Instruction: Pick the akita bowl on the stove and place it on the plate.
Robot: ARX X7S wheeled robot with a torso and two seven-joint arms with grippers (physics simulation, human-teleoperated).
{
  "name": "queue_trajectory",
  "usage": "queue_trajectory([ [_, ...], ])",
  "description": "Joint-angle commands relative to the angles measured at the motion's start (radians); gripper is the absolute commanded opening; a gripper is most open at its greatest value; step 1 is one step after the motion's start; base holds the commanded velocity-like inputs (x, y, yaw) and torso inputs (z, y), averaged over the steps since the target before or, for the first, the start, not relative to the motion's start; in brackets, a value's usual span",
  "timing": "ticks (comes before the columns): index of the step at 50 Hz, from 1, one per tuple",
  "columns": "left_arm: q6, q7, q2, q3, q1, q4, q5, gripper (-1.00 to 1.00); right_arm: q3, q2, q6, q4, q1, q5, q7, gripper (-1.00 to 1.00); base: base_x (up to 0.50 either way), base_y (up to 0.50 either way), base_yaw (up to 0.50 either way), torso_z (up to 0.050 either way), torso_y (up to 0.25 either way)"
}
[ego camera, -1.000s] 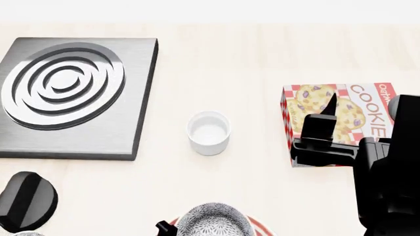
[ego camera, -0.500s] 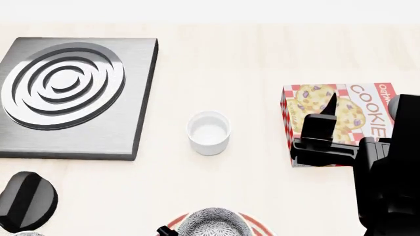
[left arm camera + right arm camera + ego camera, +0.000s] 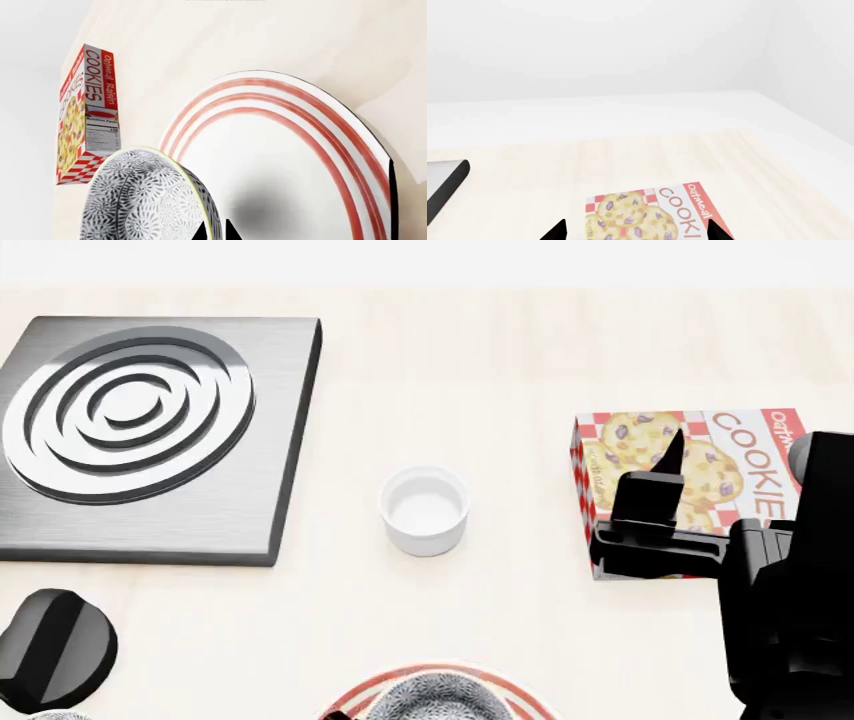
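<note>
the akita bowl point(image 3: 143, 200), crackle-patterned grey and white, hangs just over the plate point(image 3: 293, 145), a broad white disc ringed in thin red, with the left tool point(image 3: 215, 231) seemingly clamped on its rim, only two dark tips showing. the placing step looks nearly done; next would be a gentle lowering and release. beyond the plate the ringed metal stove point(image 3: 140, 435) stands bare. the right tool point(image 3: 635, 231) rests, jaws apart, near a cookie box point(image 3: 687, 480) on the counter point(image 3: 454, 370).
</note>
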Motion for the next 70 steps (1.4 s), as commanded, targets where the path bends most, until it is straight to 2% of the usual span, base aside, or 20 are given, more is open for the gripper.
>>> queue_trajectory([
  [1,0.016,0.005,0.022,-0.037,0.015,0.01,0.02,-1.0,0.018,-0.014,0.001,0.002,0.002,-0.009,-0.013,1.0,0.0,0.0,0.0,0.0,0.0],
  [48,-0.009,-0.004,0.029,-0.02,0.045,0.01,0.025,-1.0,0.009,-0.002,-0.016,0.01,-0.003,0.008,0.0,1.0,0.0,0.0,0.0,0.0,0.0],
  [49,-0.006,-0.005,0.029,-0.019,0.047,0.006,0.026,1.0,0.008,-0.002,-0.019,0.012,-0.004,0.007,0.0,1.0,0.0,0.0,0.0,0.0,0.0],
  [70,-0.01,-0.014,0.033,-0.012,0.058,0.006,0.034,1.0,0.003,0.004,-0.031,0.019,-0.006,0.012,0.004,1.0,0.0,0.0,0.0,0.0,0.0],
])
